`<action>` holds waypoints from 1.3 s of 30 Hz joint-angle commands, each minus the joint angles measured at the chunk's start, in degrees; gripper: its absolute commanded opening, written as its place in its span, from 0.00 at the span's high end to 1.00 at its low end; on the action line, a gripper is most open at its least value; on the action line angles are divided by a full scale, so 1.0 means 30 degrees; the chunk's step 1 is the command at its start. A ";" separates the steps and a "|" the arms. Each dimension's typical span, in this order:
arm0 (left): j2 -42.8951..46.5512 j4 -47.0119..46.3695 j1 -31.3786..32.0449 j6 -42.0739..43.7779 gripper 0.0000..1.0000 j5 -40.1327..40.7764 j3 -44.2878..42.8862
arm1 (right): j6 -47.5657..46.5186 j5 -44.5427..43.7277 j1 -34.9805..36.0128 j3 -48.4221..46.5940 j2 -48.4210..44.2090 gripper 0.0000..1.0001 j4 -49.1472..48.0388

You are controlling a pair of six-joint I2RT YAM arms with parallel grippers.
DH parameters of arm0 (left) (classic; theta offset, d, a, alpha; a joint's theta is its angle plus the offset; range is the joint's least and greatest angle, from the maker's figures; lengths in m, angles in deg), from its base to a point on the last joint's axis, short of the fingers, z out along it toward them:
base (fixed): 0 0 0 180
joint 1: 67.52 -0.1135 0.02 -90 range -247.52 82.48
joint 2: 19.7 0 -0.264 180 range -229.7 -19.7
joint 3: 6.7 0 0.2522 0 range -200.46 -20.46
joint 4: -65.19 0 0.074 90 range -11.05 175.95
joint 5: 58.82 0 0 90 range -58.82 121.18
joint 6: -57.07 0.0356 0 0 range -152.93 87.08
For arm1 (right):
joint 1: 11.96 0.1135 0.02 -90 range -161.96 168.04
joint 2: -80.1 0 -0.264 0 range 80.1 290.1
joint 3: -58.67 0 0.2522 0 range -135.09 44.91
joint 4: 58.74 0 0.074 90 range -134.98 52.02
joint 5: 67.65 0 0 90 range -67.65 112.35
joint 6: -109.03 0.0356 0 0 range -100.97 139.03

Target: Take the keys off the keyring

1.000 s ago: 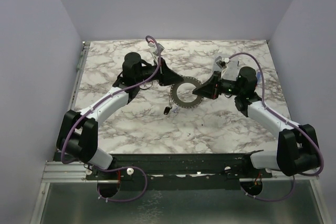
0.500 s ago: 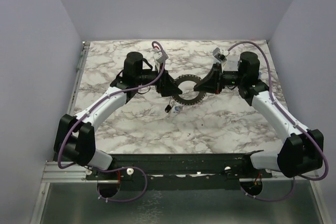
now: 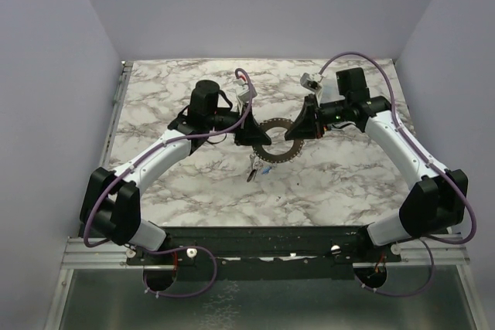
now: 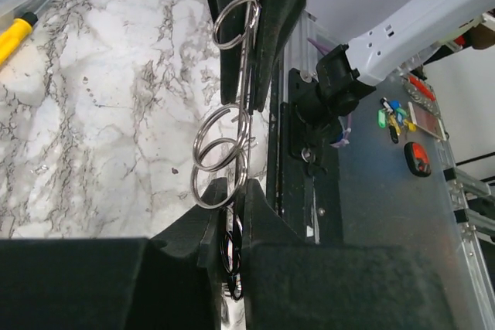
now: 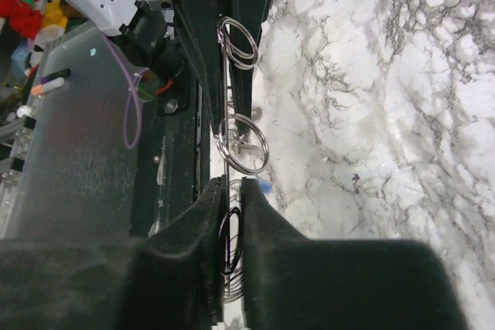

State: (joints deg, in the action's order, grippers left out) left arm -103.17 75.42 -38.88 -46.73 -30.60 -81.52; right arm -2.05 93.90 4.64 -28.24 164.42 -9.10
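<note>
Item under inspection: the large flat grey metal keyring (image 3: 280, 154), a wide band with small holes round its rim. It is held over the middle of the white marble-patterned table (image 3: 193, 183), between the two arms.

Left gripper (image 3: 259, 138): jaws clenched on the keyring's left rim. In the left wrist view, the left gripper (image 4: 236, 191) pinches the band, which is seen edge-on (image 4: 249, 98).

Right gripper (image 3: 294, 130): jaws slightly open and opening around the opposite, right rim. The right wrist view confirms this, with the right gripper (image 5: 228, 187) slightly open around the thin edge of the band (image 5: 227, 98).

Orientation: the line between the two grips runs left to right across the table, its right end slightly farther from the bases. The open face is tilted towards the top camera.

Attachments: thin silver wire split rings (image 4: 223, 135) (image 5: 244, 144) are threaded through the rim holes. The tiny keys (image 3: 253, 169) hang in a cluster from the near-left rim, just below the left gripper. One pale blue head is discernible; the others are too small to tell apart.
</note>
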 commanded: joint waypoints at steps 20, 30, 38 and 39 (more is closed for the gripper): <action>-0.0429 -2.0167 -0.2104 -1.6865 1.00 0.4205 0.3446 | 1.9703 -0.3681 0.0003 0.8378 -0.2337 0.06 -2.3995; -0.0651 -2.1513 -0.1934 -1.7431 1.00 0.5009 0.4080 | 2.3805 -0.4620 0.0730 0.9062 -0.2019 0.25 -2.9584; -0.0745 -2.1558 -0.1662 -1.7296 1.00 0.5009 0.4168 | 2.4050 -0.4911 0.1452 0.8817 -0.1275 0.60 -2.9276; -0.0744 -2.1521 -0.1666 -1.7197 1.00 0.4967 0.4216 | 2.4050 -0.4962 0.1466 0.8824 -0.1331 0.68 -2.9289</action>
State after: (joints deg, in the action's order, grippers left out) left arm -105.24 14.73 -44.14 -98.51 -17.16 -69.41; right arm 68.79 80.99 8.73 -1.20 159.96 -95.00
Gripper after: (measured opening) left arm 0.092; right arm 0.431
